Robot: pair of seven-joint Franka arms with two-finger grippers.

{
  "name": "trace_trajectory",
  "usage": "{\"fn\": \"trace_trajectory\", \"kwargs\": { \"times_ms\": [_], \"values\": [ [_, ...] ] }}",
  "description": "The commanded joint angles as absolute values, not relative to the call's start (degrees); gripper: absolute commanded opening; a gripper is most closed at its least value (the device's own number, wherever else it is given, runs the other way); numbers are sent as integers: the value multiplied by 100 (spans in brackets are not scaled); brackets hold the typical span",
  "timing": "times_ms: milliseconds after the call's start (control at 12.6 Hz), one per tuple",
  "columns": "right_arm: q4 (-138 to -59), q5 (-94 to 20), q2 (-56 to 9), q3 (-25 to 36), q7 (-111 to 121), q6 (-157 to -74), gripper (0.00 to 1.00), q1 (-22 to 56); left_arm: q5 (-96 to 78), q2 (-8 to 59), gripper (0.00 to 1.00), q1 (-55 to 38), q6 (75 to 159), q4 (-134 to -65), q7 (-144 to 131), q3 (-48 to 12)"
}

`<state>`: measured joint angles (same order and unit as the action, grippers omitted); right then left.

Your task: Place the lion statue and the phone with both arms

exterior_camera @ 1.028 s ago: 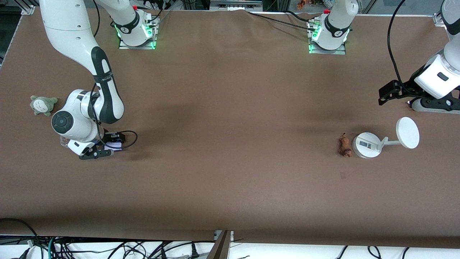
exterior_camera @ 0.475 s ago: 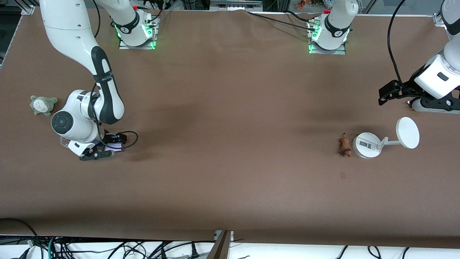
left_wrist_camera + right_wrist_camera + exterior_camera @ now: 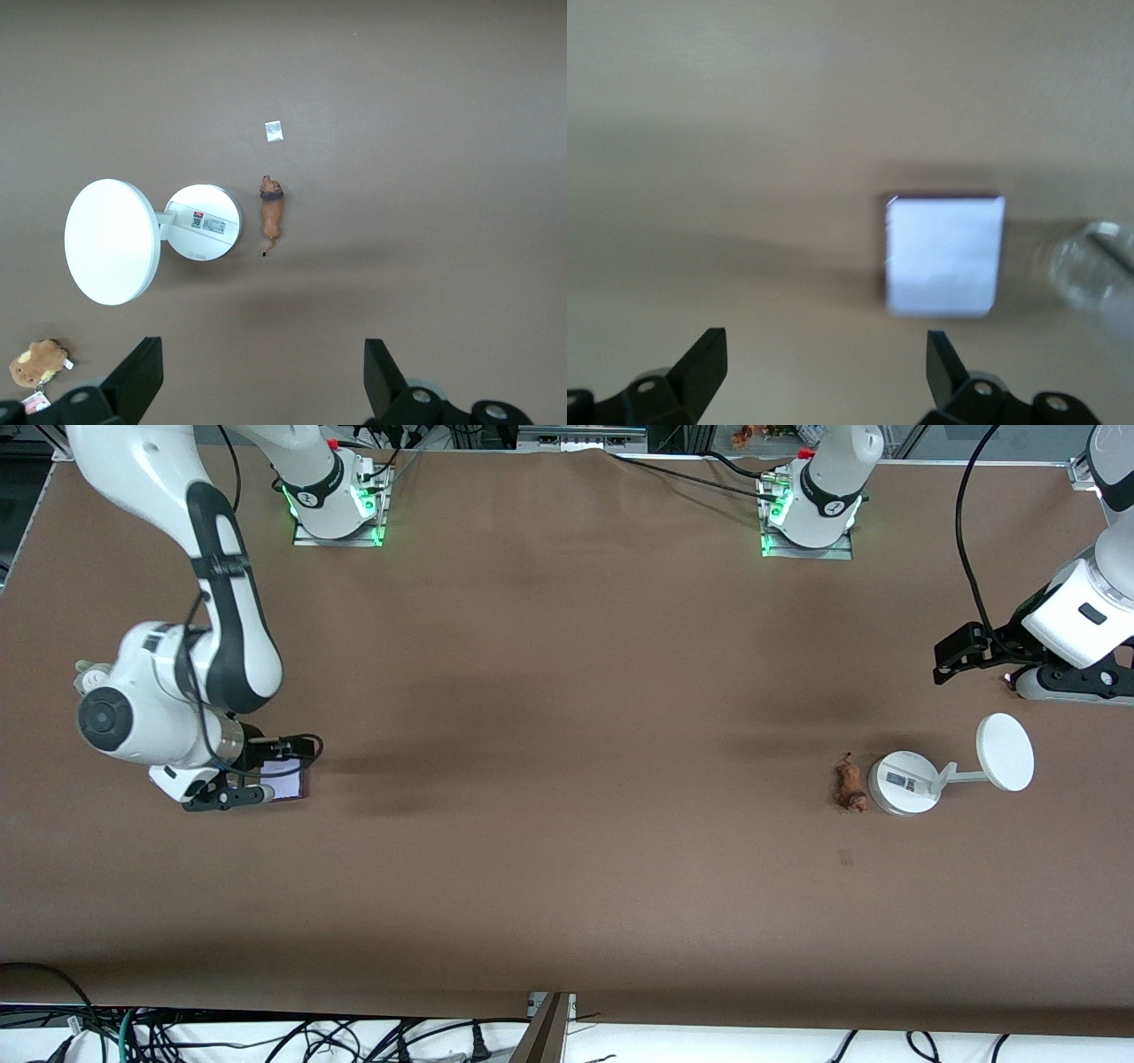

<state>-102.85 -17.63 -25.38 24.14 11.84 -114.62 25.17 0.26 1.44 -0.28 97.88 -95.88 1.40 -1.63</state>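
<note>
Your right gripper (image 3: 266, 784) has just let go of the phone (image 3: 285, 779) and lifted, jaws wide; it lies flat toward the right arm's desk end. The lion statue (image 3: 850, 782) sits beside the white stand (image 3: 904, 782). Left gripper (image 3: 257, 390) hovers above, jaws open. Both look placed.

The right gripper (image 3: 232, 790) has let go of the phone (image 3: 285, 779), opened its jaws and risen.

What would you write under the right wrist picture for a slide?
The right gripper, fingers open, hangs above the phone lying flat on the brown table.
</note>
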Motion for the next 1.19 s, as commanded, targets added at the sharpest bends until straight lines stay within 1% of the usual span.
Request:
{"fn": "trace_trajectory", "kwargs": {
  "times_ms": [0, 158, 237, 316, 475, 554, 712, 1107],
  "values": [
    [-9881, -1758, -2005, 2434, 573, -10227, 99, 2619, 105, 114, 100, -35, 9712, -9589, 202, -158],
    [-9215, -1618, -1803, 2452, 239, -9111, 99, 2619, 105, 114, 100, -35, 9659, -9580, 211, -158],
    [-8584, -1443, -1776, 2452, 20, -8357, 99, 2619, 105, 114, 100, -35, 9659, -9580, 211, -158],
    [-8187, -1372, -1767, 2461, -130, -7802, 99, 2619, 105, 123, 100, -35, 9659, -9580, 211, -158],
    [-7527, -1170, -1749, 2513, -220, -6947, 99, 2602, 105, 114, 100, -35, 9650, -9580, 211, -158],
    [-7306, -1030, -1697, 2566, -211, -6682, 99, 2602, 105, 114, 100, -26, 9650, -9589, 211, -150],
    [-7085, -818, -1679, 2584, -193, -6574, 99, 2593, 97, 123, 100, -26, 9650, -9589, 211, -132],
    [-7084, -835, -1661, 2672, -228, -6644, 100, 2549, 105, 123, 100, -26, 9650, -9589, 220, -132]
  ]
}}
